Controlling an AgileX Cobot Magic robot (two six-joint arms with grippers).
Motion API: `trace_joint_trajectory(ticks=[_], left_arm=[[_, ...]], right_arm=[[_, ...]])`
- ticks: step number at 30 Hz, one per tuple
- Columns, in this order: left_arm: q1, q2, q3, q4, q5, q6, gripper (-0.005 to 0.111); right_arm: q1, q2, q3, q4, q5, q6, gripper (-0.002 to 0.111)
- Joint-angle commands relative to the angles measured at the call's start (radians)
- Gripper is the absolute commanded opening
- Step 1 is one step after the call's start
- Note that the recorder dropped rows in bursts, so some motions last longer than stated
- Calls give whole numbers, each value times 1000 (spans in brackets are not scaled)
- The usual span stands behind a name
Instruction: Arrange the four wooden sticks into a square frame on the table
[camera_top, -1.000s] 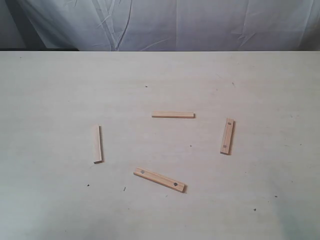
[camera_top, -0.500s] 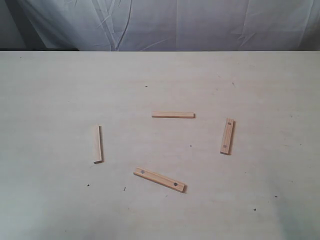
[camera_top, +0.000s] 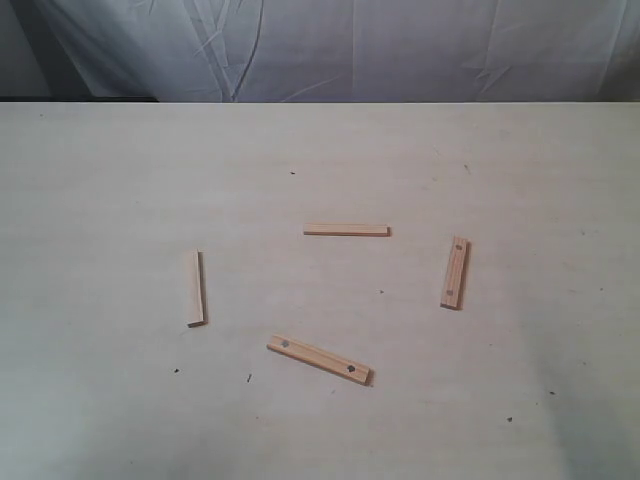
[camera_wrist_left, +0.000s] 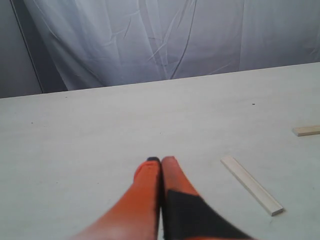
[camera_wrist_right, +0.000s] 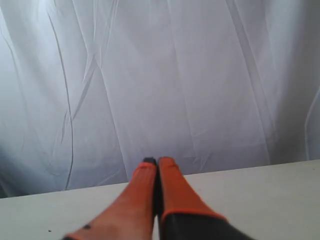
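Observation:
Four wooden sticks lie apart on the table (camera_top: 110, 180) in a loose ring. A plain stick (camera_top: 346, 230) lies crosswise at the back. Another plain stick (camera_top: 196, 288) lies lengthwise at the left. A dotted stick (camera_top: 454, 272) lies at the right, and a second dotted stick (camera_top: 319, 360) slants at the front. No square frame exists. Neither gripper shows in the exterior view. My left gripper (camera_wrist_left: 160, 160) is shut and empty, with the left plain stick (camera_wrist_left: 251, 185) beside it. My right gripper (camera_wrist_right: 158, 161) is shut and empty, facing the curtain.
A white wrinkled curtain (camera_top: 400, 50) hangs behind the table's far edge. A few tiny dark specks (camera_top: 249, 378) dot the tabletop near the front. The end of the back plain stick (camera_wrist_left: 306, 131) shows in the left wrist view.

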Motion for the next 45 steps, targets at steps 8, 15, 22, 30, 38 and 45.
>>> trace_joint_trajectory(ticks=[8,15,22,30,38,45], left_arm=[[3,-6,5,25,-331,-8,0],[3,-6,5,25,-507,-118,0],[3,-1,-43,-296,-518,-121,0],[3,494,-459,-341,-65,82,0],[3,1203,-842,-140,315,82,0],[4,1594,-1046,-141,507,54,0]], right_arm=[[-5,-6,2,21,-46,-2,1],[-5,-6,2,107,-101,-2,1],[-5,161,-122,221,49,-13,-1],[-5,809,-520,146,429,-13,-1],[9,1398,-812,164,609,-9,-1],[197,1715,-1082,-148,779,321,-1]])
